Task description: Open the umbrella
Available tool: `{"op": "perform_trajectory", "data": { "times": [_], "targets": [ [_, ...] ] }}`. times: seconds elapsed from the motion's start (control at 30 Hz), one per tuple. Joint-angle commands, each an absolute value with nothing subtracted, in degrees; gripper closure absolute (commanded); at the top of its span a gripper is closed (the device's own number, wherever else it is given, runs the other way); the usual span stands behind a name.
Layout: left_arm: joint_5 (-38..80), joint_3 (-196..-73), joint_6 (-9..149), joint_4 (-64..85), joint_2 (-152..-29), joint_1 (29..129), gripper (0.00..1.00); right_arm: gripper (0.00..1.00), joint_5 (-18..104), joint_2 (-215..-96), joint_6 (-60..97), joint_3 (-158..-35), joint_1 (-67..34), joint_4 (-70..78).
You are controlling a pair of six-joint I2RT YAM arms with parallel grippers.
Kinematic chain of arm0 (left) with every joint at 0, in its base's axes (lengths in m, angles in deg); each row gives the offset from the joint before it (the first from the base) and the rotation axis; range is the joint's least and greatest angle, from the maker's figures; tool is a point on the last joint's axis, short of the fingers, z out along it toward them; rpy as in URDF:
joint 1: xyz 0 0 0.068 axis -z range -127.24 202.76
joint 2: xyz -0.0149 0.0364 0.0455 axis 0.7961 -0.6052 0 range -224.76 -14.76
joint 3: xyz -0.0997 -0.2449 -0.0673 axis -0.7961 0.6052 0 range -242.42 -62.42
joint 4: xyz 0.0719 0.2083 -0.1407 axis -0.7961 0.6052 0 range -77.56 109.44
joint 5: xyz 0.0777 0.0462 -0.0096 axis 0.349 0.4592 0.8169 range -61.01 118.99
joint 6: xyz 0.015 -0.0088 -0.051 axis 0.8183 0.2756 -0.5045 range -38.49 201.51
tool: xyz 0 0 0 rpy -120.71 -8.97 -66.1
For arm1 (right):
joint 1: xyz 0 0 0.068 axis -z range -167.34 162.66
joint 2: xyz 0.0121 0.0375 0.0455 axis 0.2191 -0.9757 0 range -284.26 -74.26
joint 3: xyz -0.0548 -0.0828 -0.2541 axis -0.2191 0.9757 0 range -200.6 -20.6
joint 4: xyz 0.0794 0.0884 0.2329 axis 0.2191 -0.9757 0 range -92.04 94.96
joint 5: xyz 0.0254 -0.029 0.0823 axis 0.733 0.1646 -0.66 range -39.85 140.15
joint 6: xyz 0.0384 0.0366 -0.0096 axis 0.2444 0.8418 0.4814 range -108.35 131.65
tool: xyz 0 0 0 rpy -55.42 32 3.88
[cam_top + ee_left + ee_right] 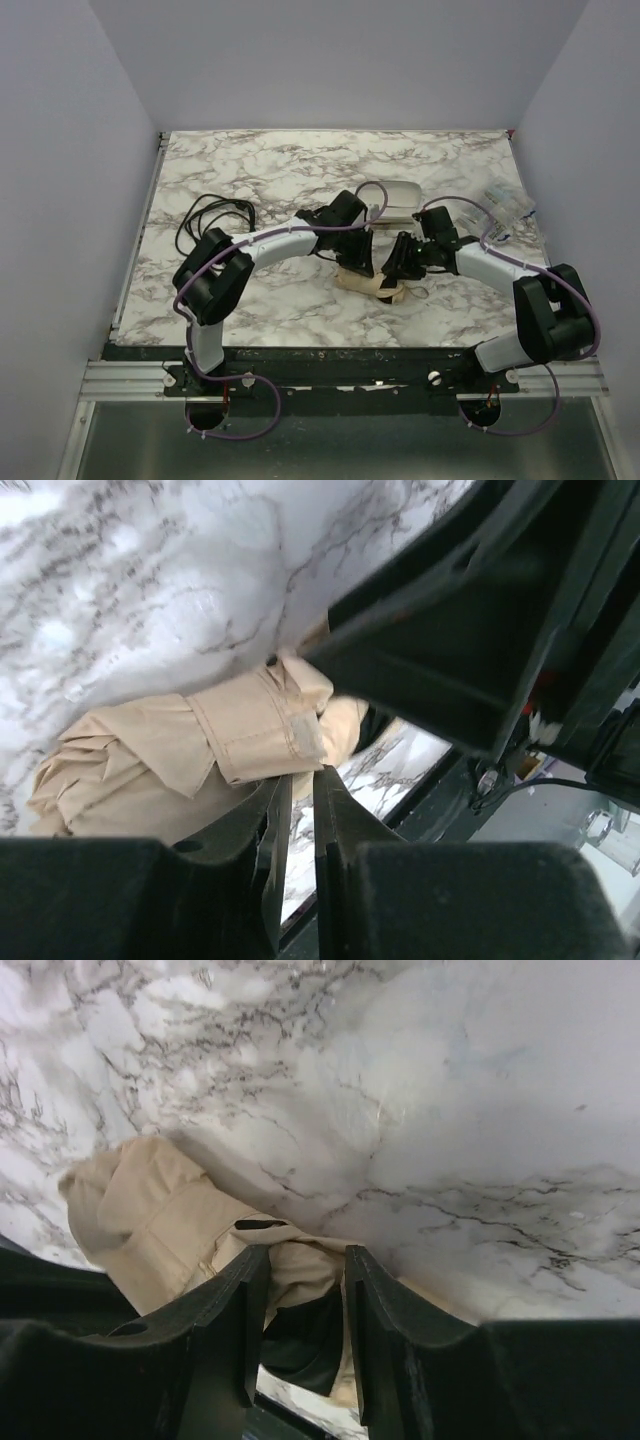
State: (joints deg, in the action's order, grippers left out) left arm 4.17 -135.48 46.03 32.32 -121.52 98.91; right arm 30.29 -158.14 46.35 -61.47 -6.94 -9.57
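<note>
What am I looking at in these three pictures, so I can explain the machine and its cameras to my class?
Two robot arms, left and right, are bolted to a marble table's edge. The wide picture looks down from above; the other two come from cameras on each wrist. On the table lie a folded tan umbrella, a pale oval case, a black cable and a clear plastic packet. The right gripper clasps the umbrella's end; the left gripper is nearly shut against its fabric.

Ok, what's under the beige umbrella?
The umbrella lies folded on the marble table. Only marble shows around its edges. The spot right beneath the fabric is covered, so I can't see what's there.
</note>
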Motion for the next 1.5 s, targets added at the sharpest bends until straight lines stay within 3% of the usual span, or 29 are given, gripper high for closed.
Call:
{"op": "perform_trajectory", "data": {
  "times": [0.0,0.17,0.37,0.43,0.6,0.67,0.83,0.97,1.1,1.3,1.47],
  "targets": [
    [8.6,-140.9,49.5,33.8,-124.4,97.2,0.85,0.57,19.8,-157.1,47.5,-58.5,-8.2,-11.9],
    [9.3,-143.0,50.3,35.4,-125.0,96.2,0.87,0.55,16.7,-156.4,48.8,-56.5,-8.6,-9.7],
    [14.2,-142.2,53.1,40.9,-117.9,95.4,0.86,0.38,16.9,-154.0,47.2,-57.0,-8.7,-9.9],
    [17.1,-141.1,54.1,42.9,-113.7,94.9,0.79,0.32,15.9,-153.0,47.4,-56.8,-8.8,-8.7],
    [17.8,-137.4,56.6,45.9,-104.2,93.0,0.65,0.30,14.7,-151.6,47.4,-56.4,-9.5,-6.6],
    [18.7,-136.2,56.9,48.1,-101.2,92.4,0.58,0.30,14.2,-151.5,47.5,-56.2,-10.3,-5.8],
    [18.0,-134.4,56.1,52.7,-93.0,91.9,0.28,0.29,15.7,-152.3,47.3,-55.8,-13.2,-4.8],
    [17.9,-133.9,57.7,56.2,-86.3,91.3,0.14,0.29,16.5,-153.8,46.9,-55.3,-15.2,-4.1],
    [21.3,-133.6,60.7,59.5,-81.8,90.0,0.08,0.29,18.0,-155.2,47.1,-54.9,-18.4,-2.7],
    [20.6,-127.7,61.2,56.3,-79.0,86.7,0.07,0.33,19.9,-159.8,49.3,-53.0,-22.2,2.1],
    [19.6,-125.1,60.8,55.1,-78.5,86.2,0.07,0.46,22.2,-162.2,50.1,-53.2,-24.7,3.3]
  ]
}}
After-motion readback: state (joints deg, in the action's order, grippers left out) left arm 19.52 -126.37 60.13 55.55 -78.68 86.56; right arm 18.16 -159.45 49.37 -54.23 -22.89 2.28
